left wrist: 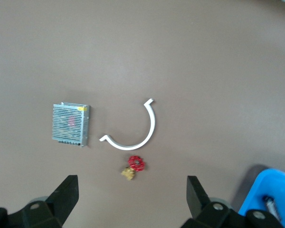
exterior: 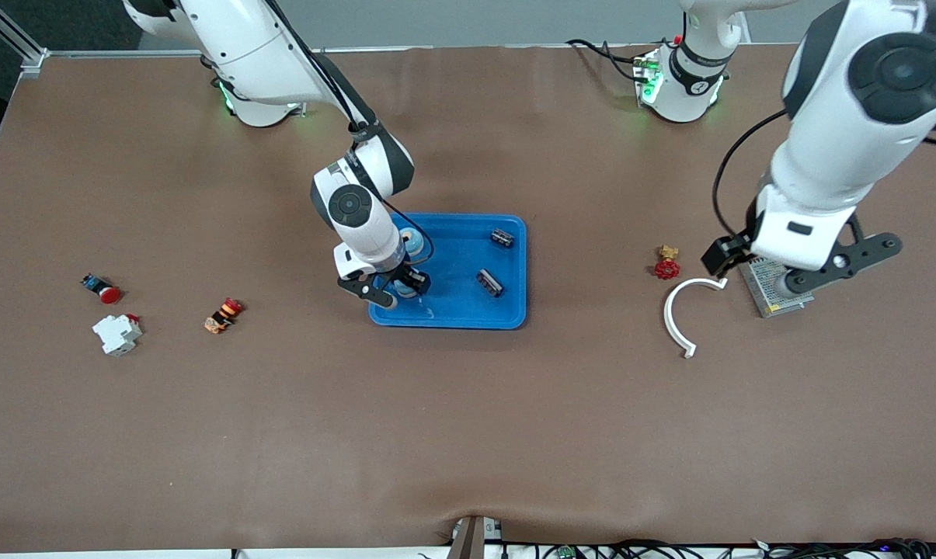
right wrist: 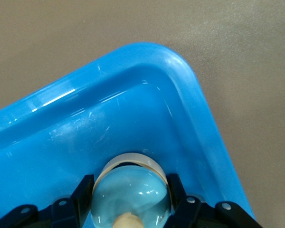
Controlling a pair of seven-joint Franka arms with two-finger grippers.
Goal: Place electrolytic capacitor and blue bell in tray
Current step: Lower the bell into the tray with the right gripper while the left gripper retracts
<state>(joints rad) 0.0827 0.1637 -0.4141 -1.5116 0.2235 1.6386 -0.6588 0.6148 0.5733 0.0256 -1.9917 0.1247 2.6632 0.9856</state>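
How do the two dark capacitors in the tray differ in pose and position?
Capacitor one lies near the tray's corner toward the robots' bases; capacitor two lies nearer the front camera and closer to the tray's middle. One lies nearly crosswise in the front view; two is angled diagonally. Both are dark, lie on the tray floor, apart from each other and from the right gripper, which holds the bell.

In the right wrist view, the blue bell [right wrist: 131, 197] is cut off by the picture's edge. From the front, the right claw [exterior: 396, 290] hides most of it, and the left arm covers part of the grey metal box [exterior: 764, 287].
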